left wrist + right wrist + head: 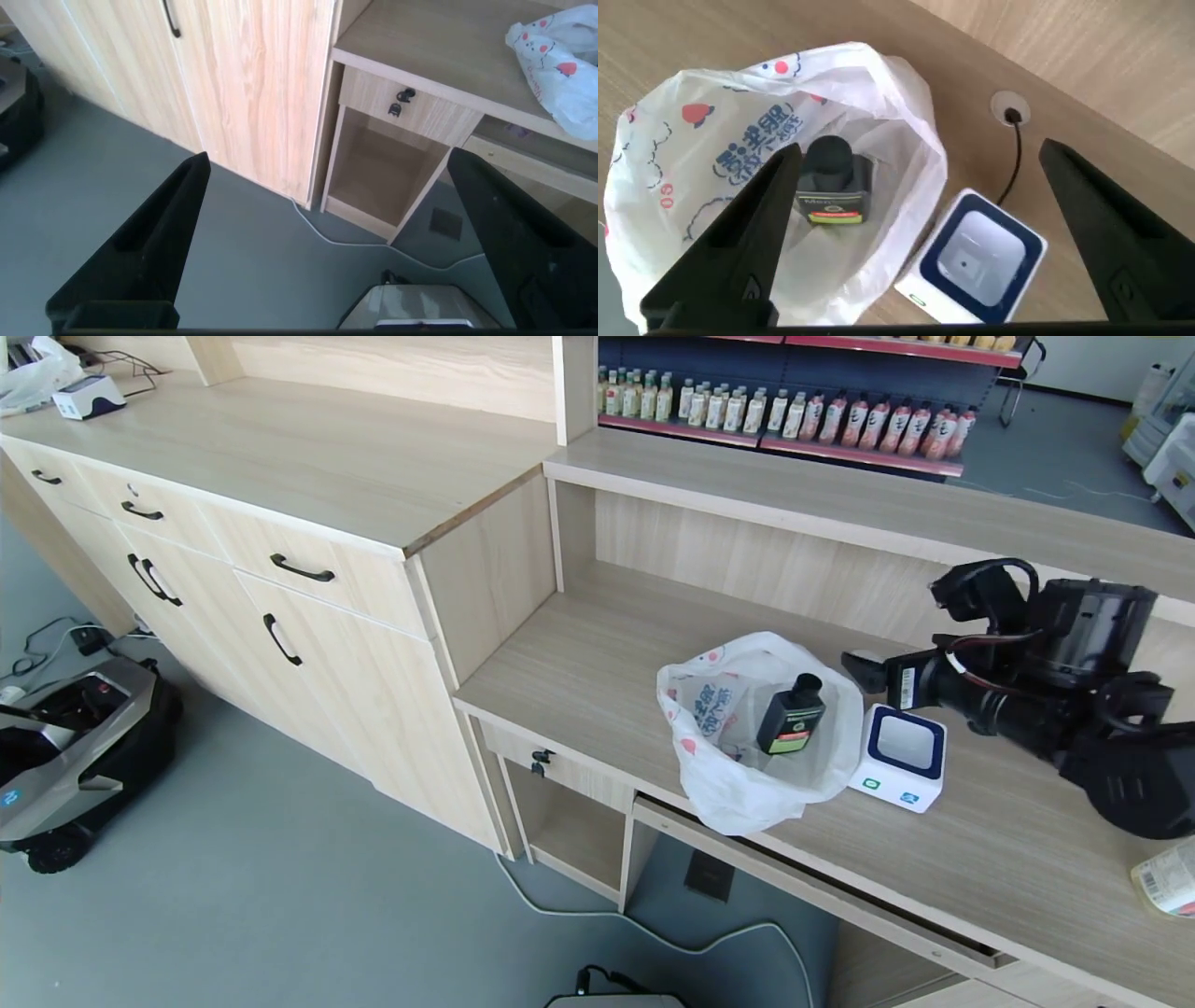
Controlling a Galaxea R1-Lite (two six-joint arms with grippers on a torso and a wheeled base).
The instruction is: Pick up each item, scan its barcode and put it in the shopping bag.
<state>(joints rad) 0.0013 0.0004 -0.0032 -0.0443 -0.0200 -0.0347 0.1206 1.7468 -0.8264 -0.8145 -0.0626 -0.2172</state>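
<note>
Since the black bottle [790, 714] stands inside the shopping bag [719, 784] near the counter's [597, 663] front edge, cap up, the next pick probably turns on the labelled item [1167, 879] at the front right end. It is nearer the right gripper [868, 670], whose jaws stand wide above bag and scanner [901, 756]. The head view catches that item; the right wrist view looks into the bag's mouth. The left gripper [327, 161], also wide, hangs over the floor.

On the counter [579, 672], a shopping bag [719, 784] with a bottle [791, 717] inside; just right of it, a barcode scanner [901, 756]; farther right, near the front edge, a labelled container [1167, 879].
</note>
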